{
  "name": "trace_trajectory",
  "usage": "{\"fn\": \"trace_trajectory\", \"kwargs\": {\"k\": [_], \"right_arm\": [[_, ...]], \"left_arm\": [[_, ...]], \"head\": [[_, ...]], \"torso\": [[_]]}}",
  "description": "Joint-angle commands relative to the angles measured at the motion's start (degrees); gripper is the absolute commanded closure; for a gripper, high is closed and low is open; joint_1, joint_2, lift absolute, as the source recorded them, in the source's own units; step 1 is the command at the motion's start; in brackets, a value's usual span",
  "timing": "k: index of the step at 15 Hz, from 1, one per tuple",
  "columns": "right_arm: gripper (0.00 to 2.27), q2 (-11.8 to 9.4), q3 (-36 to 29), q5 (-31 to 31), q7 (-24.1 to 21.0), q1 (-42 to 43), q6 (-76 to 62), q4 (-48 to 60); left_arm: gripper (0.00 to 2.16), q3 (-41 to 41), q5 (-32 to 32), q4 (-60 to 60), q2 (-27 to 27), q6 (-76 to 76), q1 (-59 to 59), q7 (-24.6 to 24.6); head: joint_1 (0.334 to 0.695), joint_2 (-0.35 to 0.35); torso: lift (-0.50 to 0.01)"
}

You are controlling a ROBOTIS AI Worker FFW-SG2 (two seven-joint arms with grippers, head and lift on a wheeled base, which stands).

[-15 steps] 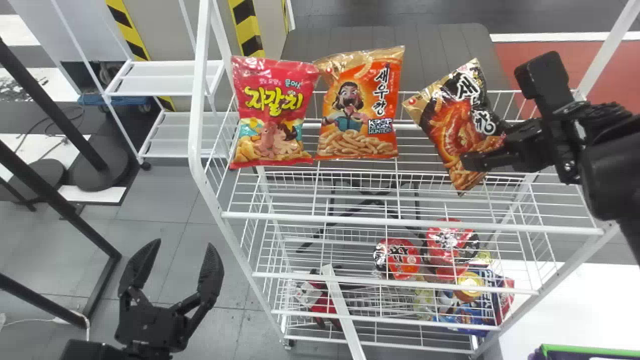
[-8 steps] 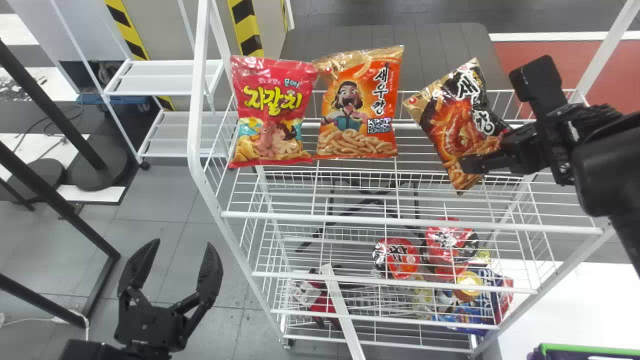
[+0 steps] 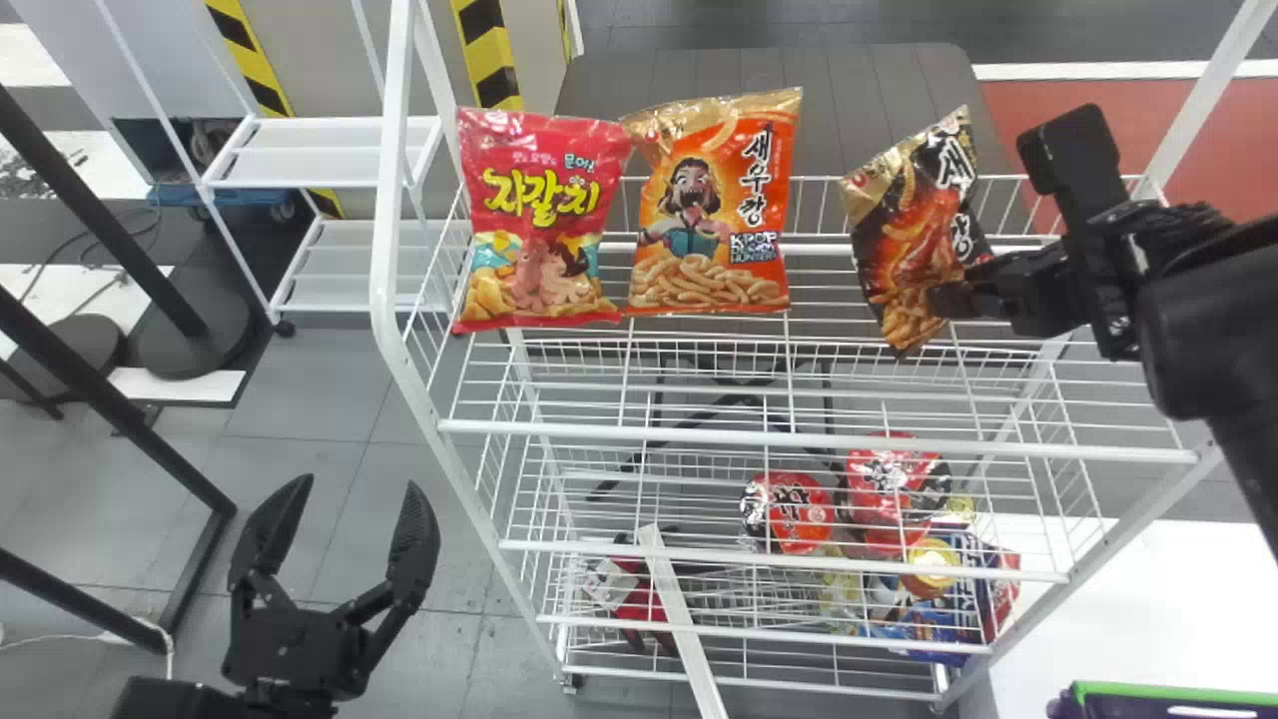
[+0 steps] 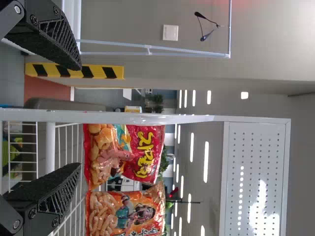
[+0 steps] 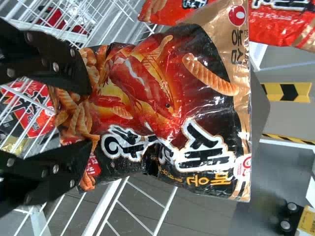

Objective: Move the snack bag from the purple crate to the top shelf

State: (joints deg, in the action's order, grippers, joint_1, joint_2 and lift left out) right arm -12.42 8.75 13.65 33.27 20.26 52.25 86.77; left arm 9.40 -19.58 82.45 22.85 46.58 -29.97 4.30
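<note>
**Snack bag (image 3: 919, 235) clamped at the top shelf (image 3: 799, 437); lowering and release outstanding**

The right gripper (image 5: 90, 117) is clamping the black snack bag by its lower end, its two fingers set only a bag's gathered width apart. The bag is leaning, its gold top edge slanting and its face turned towards the head camera. It is occupying the space over the right part of the top shelf, inward from that shelf's right edge. Whether its base is touching the wire, I cannot tell.

The placing step appears to be in hand, the carry being nearly finished. The next move is calling for squaring the bag to its neighbours, settling its base on the wire, then parting the fingers evenly. Releasing at this slant could be risking a topple or a slide.

Across a gap towards the left edge, an orange bag (image 3: 714, 215) is standing just beside a red bag (image 3: 539, 225), the latter at the left end. Both are looking upright enough to serve as a reference for alignment.

On a lower tier, two red cups (image 3: 789, 511) (image 3: 887, 484) are sitting close together, with assorted packs (image 3: 929, 624) near the right end.

The purple crate (image 3: 1148, 691) is lying beyond the shelf's lower right corner. The left gripper (image 3: 357, 484) is waiting off the left edge, fingers wide apart and holding nothing.
</note>
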Motion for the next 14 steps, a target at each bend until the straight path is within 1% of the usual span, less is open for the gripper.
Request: {"fn": "trace_trajectory", "kwargs": {"k": [1, 3, 6, 10, 13, 14], "right_arm": [[2.25, 0.0, -0.7, -0.5, -0.5, -0.9, -0.6, 0.3], [2.25, 0.0, -1.0, -0.9, -1.0, -1.8, -0.4, 0.9], [2.25, 0.0, -2.6, -5.6, -2.5, -3.9, 0.1, 3.1], [2.25, 0.2, -5.1, -10.8, -7.6, -7.7, 2.4, 9.6], [2.25, 0.3, -6.2, -15.0, -10.3, -10.2, 4.7, 14.0], [2.25, 1.0, -6.3, -15.8, -11.6, -10.9, 5.9, 15.2]], "left_arm": [[0.13, 0.0, 0.1, 0.0, 0.0, -0.1, 0.0, 0.0], [0.13, 0.0, 0.1, 0.0, 0.0, 0.0, 0.0, 0.0], [0.13, 0.0, 0.2, 0.2, 0.0, 0.0, -0.2, 0.0], [0.13, 0.0, 0.3, 0.2, -0.1, 0.2, -0.3, 0.4], [0.13, 0.0, 0.5, 0.1, -0.3, 0.2, -0.3, 0.4], [0.13, 0.0, 0.5, 0.1, -0.4, 0.2, -0.3, 0.3]], "head": [[0.695, 0.092], [0.695, 0.089], [0.695, 0.087], [0.695, 0.090], [0.695, 0.088], [0.695, 0.089]], "torso": [[0.000], [0.000], [0.000], [0.000], [0.000], [0.000]]}}
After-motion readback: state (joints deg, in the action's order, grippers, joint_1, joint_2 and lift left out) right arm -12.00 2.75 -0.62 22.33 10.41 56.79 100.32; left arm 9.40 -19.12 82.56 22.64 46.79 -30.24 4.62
